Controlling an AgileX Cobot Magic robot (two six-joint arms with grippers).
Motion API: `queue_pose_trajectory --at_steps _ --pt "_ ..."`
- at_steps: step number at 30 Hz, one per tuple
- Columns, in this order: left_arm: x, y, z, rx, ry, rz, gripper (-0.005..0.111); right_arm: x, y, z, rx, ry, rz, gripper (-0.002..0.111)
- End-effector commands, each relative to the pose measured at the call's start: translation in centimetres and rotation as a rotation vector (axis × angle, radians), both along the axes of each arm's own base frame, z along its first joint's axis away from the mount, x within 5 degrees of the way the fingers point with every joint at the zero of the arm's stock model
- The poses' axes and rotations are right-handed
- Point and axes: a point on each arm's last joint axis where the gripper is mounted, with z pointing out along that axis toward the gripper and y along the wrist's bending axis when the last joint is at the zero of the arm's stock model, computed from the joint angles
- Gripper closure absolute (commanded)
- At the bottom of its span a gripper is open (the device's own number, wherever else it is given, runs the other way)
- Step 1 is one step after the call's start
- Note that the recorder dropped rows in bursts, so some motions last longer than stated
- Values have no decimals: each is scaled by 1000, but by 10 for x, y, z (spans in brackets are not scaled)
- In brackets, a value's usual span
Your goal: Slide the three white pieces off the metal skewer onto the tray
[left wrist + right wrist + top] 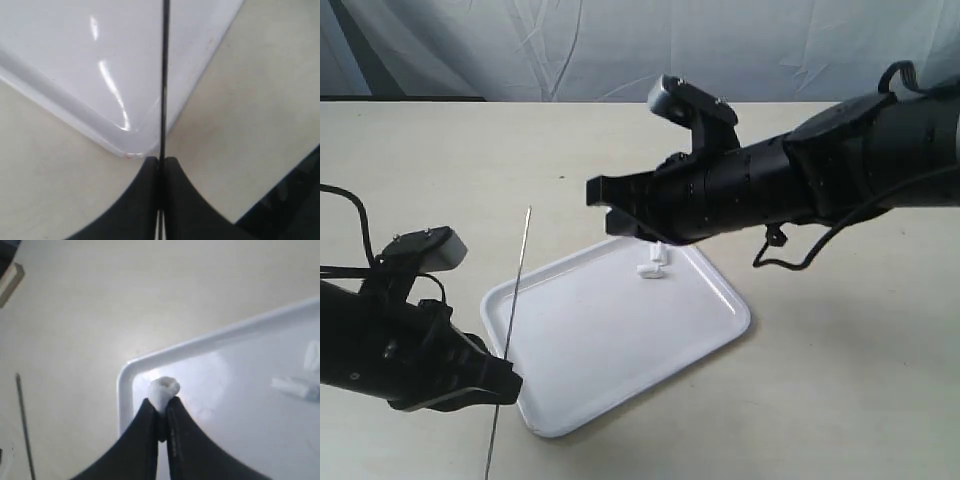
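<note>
Nearest, at lower left: black left gripper [506,386], fingers clenched on the metal skewer [518,275]. Thin grey rod, gripped partway along its length, slanting away over the near left corner of the tray [620,385], far tip out past the tray's left edge. Glossy white tray, flat on the pale table [840,400], turned at an angle. Further back, near the tray's far corner, two white pieces [653,265], just beside each other on the tray floor. Above that same far corner, reaching in from the right, black right gripper [162,409], fingertips pinched shut around the third white piece [164,388], held over the tray just inside its rim. Behind everything, a pale crumpled curtain [620,50].
</note>
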Motion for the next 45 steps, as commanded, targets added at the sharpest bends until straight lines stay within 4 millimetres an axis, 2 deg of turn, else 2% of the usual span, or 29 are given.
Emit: queue_pose_trajectory --at_steps 1,7,12,15,16,19,21,24,26,32,39,41,44,45 --pt "8 5 -7 74 -14 54 107 -8 -1 -24 -26 92 31 109" --pt "28 -10 -21 105 146 -66 107 -9 3 -46 -24 187 51 109" --pt "54 -26 -24 98 233 -120 107 -9 4 -51 -29 201 51 108" --pt "70 -35 -18 88 262 -143 107 -7 3 -52 -41 192 36 92" --pt "75 -37 -16 97 272 -157 107 -7 2 -52 -47 186 27 83" --pt "85 -37 -15 172 317 -182 107 -6 2 -52 -54 179 17 67" --pt "91 -33 -18 251 334 -187 107 -6 2 -52 -52 181 20 61" --pt "96 -31 -27 315 371 -179 107 -6 2 -50 -46 181 25 61" --pt "98 -35 -33 292 402 -187 107 -7 2 -44 -36 167 26 61" --pt "101 -40 -49 263 461 -210 107 -11 -3 -8 -9 46 54 61" --pt "109 -44 -49 266 481 -288 107 -20 -8 24 26 -44 100 61" --pt "115 -44 -49 287 467 -304 103 -27 -6 30 62 -24 157 61" --pt "123 -44 -58 293 470 -280 83 -35 -6 41 83 -37 221 61" --pt "124 -44 -60 294 461 -274 79 -36 -7 43 81 -50 225 61"
